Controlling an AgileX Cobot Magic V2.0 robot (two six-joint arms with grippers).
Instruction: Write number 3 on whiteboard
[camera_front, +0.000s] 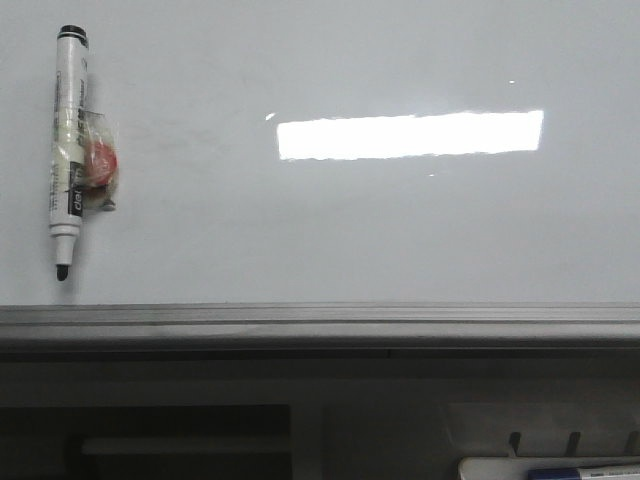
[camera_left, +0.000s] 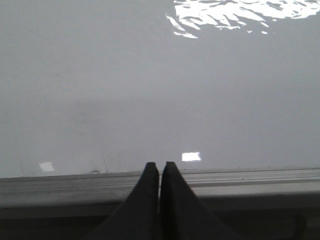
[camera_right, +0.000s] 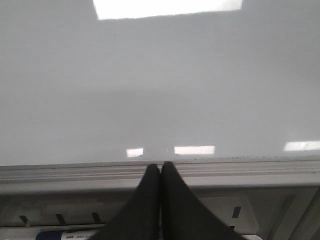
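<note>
Board (camera_front: 350, 230) blank; pen (camera_front: 68, 150) hangs far left by a magnet (camera_front: 98, 165), within reach. Left pincer (camera_left: 159, 170) and right pincer (camera_right: 160, 172) clenched, empty, near the ledge (camera_front: 320, 318).

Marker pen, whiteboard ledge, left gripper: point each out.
marker pen (camera_front: 69, 150): front view, middle of its barrel.
whiteboard ledge (camera_front: 400, 318): front view, its grey top face.
left gripper (camera_left: 160, 172): left wrist view, between its closed tips.
</note>
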